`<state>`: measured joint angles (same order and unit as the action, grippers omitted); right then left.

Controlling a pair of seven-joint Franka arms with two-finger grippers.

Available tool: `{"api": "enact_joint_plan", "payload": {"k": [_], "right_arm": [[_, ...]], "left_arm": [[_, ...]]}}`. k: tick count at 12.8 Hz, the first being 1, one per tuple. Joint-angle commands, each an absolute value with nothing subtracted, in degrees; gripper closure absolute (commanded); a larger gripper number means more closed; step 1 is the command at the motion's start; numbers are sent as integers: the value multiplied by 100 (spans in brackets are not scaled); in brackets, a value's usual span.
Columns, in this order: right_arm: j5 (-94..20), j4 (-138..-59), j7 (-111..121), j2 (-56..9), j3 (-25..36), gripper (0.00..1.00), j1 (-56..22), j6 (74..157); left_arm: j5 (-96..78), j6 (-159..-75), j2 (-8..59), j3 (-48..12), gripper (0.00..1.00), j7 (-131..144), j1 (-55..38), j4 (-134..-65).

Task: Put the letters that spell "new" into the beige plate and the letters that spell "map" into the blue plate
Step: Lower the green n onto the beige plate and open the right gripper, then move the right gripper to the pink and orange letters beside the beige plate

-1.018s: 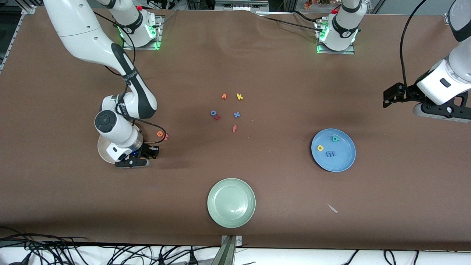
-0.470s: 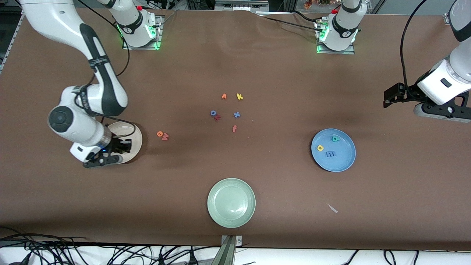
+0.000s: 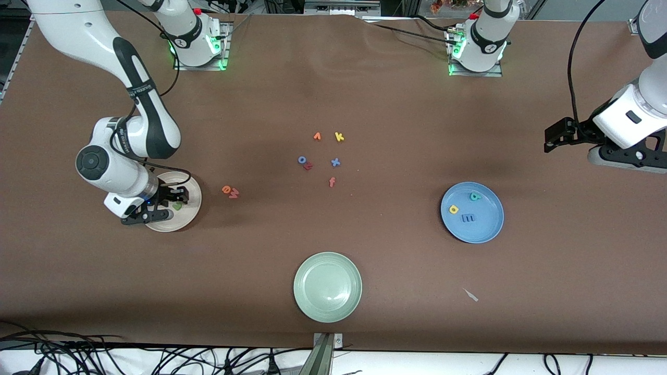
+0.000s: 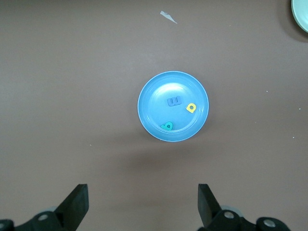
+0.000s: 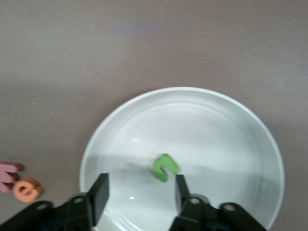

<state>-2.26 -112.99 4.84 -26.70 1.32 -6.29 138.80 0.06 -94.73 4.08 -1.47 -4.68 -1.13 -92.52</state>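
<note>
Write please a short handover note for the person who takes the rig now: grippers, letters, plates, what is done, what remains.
Right gripper: open, low over the beige plate; the green n lies free in the plate.
Left gripper: open, holds nothing, waits in the air at the left arm's end of the table.
Blue plate: holds the blue m, yellow a and teal p. "map" is done.
Left to do: orange e and red w lie on the table beside the beige plate, toward the centre; both go into it.
</note>
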Motion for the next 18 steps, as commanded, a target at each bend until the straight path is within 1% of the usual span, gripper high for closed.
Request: {"api": "enact_joint_plan", "payload": {"k": [1, 4, 6, 8, 9, 13, 16, 18], "right_arm": [[-308, -11479, -400, -2364, -262, 33, -703, 13896], [-272, -11496, -1491, -2382, -431, 31, -1071, 13904], [-272, -11705, -1670, -2382, -439, 31, -1099, 13991], [-272, -12214, -1661, -2364, -439, 31, -1125, 14674], [-264, -12382, -1644, -2347, -439, 31, -1177, 14860], [-264, -12586, -1652, -2294, -439, 31, -1178, 14924], [-264, -12709, -1652, -2364, -439, 31, -1178, 15222], [-264, -12709, -1626, -2391, -439, 31, -1178, 15240]], "left_arm": [[-88, -9360, 457, -141, 0, -483, -88, -9079], [-70, -9360, 466, -141, 0, -457, -88, -9000], [-70, -9360, 466, -141, 0, -457, -88, -8991], [-70, -9360, 466, -141, 0, -457, -88, -8991], [-70, -9360, 466, -141, 0, -457, -88, -8991], [-70, -9360, 466, -141, 0, -448, -88, -8983], [-70, -9369, 475, -141, 0, -448, -105, -8991], [-70, -9360, 475, -141, 0, -448, -105, -8991]]}}
